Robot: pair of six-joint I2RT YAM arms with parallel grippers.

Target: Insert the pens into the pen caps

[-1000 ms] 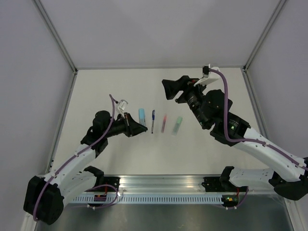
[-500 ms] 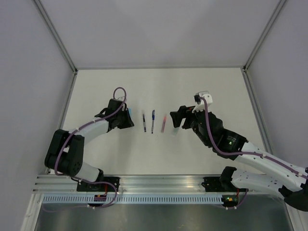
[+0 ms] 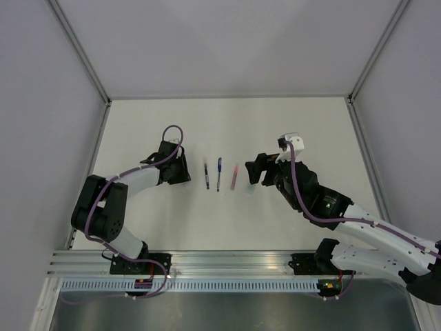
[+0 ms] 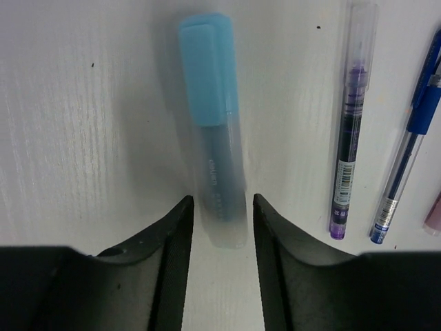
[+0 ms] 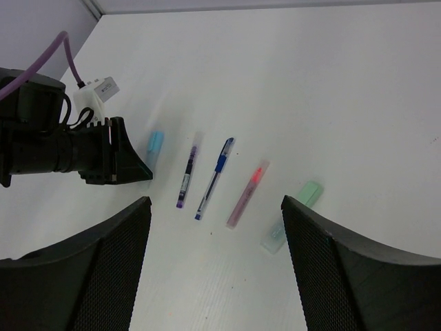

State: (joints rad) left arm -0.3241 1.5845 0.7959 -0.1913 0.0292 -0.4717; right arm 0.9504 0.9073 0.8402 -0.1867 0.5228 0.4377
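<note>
In the left wrist view a pale blue marker (image 4: 212,158) with its light blue cap (image 4: 205,69) on lies flat on the table. My left gripper (image 4: 220,214) straddles its near end, open, with a gap on each side. A purple pen (image 4: 350,138) with a clear cap lies to its right, then a dark blue pen (image 4: 413,145). My right gripper (image 5: 215,207) hovers wide open above the row: purple pen (image 5: 187,174), blue pen (image 5: 215,174), pink pen (image 5: 248,193), pale green marker (image 5: 295,212). No loose pen caps show.
The row of pens (image 3: 219,174) lies mid-table between both arms. Grey walls stand at the left and right, with metal frame posts (image 3: 79,48) at the back corners. The aluminium rail (image 3: 227,262) with the arm bases runs along the near edge.
My left gripper has gone to the pale blue marker at the left of the row and its jaws have parted. The right gripper came down from the back toward the green marker.
</note>
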